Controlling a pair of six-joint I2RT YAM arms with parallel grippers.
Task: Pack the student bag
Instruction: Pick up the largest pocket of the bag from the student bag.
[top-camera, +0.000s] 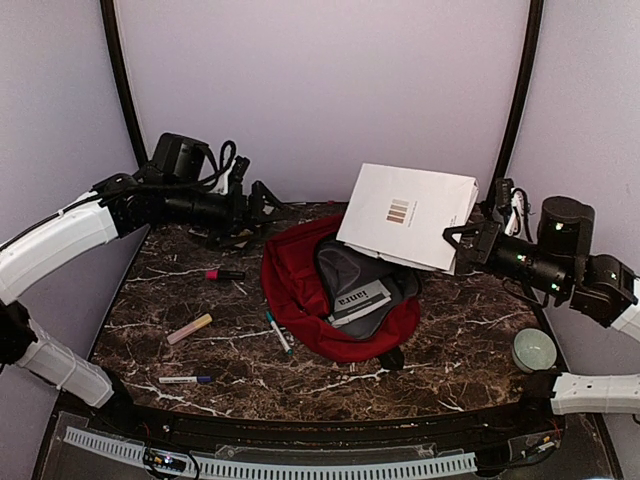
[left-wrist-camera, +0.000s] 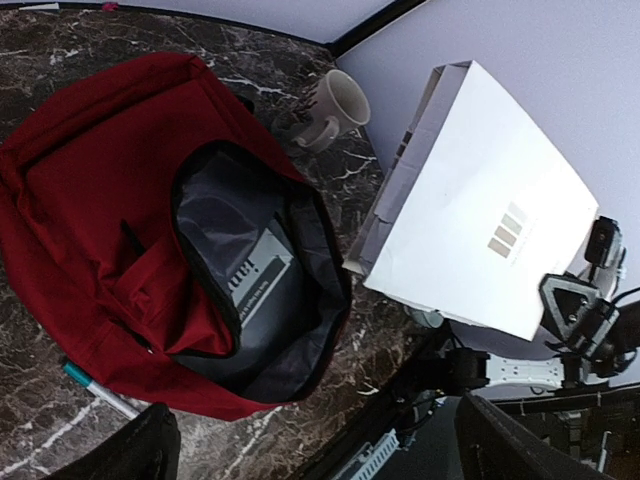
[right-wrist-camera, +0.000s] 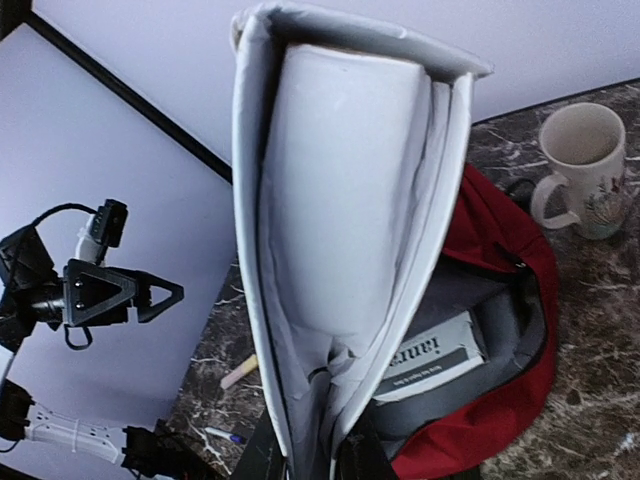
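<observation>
Evidently the soft bag (top-camera: 290, 290) is best taken by its rim; the left pincer (top-camera: 268, 203) is held wide, the right pincer (top-camera: 462, 240) clamped on a white paper bag (top-camera: 405, 215).

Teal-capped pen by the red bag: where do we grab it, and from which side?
Mid-barrel of the pen, straight down from above, jaws across its width. It lies flat on the table, teal cap close to the student bag, so favour the white barrel.
</observation>
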